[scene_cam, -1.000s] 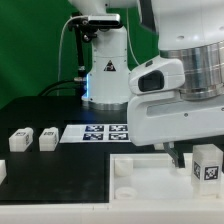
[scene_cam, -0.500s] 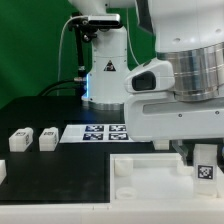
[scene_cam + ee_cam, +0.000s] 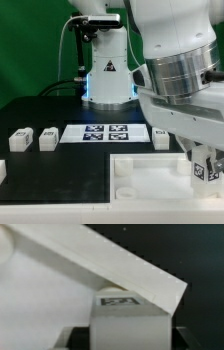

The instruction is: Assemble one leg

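Plainly, the only markings I can read are patterns, not words: a black-and-white square tag on the leg point(image 3: 206, 169) in my claw point(image 3: 205, 157), four such tags on the marker board point(image 3: 106, 133), and a triangular warning symbol on the arm base point(image 3: 107, 72) at upper centre of the exterior frame. In the wrist view the leg point(image 3: 122, 319) shows its tag facing the camera.

My claw holds this leg at the lower right of the exterior frame, fingers point(image 3: 196, 158) closed against its sides. It stands upright, long axis vertical, tag face toward the camera, reaching down below my fingertips over the right corner of the white tray point(image 3: 150, 174).

Three more legs lie on the black desk point(image 3: 60, 180): two side by side at middle left point(image 3: 21, 139) point(image 3: 47, 138), and one by the board's right end point(image 3: 161, 137).
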`<act>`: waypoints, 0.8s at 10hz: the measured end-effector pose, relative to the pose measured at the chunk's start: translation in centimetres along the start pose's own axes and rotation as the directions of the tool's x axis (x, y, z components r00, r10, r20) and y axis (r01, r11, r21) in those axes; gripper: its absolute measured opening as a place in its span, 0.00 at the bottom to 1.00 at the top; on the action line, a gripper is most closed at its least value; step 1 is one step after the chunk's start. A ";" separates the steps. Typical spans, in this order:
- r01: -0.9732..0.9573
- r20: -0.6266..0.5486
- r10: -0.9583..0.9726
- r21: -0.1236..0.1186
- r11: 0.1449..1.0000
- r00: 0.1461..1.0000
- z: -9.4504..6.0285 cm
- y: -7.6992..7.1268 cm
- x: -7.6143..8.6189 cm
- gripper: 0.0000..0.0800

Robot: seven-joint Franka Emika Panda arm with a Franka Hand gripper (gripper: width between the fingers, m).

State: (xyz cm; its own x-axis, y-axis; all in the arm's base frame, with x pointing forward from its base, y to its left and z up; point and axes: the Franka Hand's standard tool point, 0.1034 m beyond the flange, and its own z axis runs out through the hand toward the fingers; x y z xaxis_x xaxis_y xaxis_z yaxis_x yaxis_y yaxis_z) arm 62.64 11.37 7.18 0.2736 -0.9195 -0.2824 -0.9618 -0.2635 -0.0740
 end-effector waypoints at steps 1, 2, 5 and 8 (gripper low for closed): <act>-0.087 0.009 0.087 0.003 0.996 0.996 -0.1 -0.1 -0.1 0.38; -0.087 0.009 0.087 0.002 0.996 0.996 -0.1 -0.1 -0.1 0.38; -0.014 0.008 0.014 0.000 1.000 1.000 0.0 0.0 -0.1 0.61; 0.567 -0.027 -0.568 -0.049 0.822 0.822 0.1 0.4 -0.6 0.80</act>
State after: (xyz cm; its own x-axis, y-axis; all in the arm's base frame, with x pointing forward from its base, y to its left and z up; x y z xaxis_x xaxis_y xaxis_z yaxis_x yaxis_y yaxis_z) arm 62.13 11.84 7.20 0.7717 -0.6144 -0.1643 -0.6357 -0.7520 -0.1741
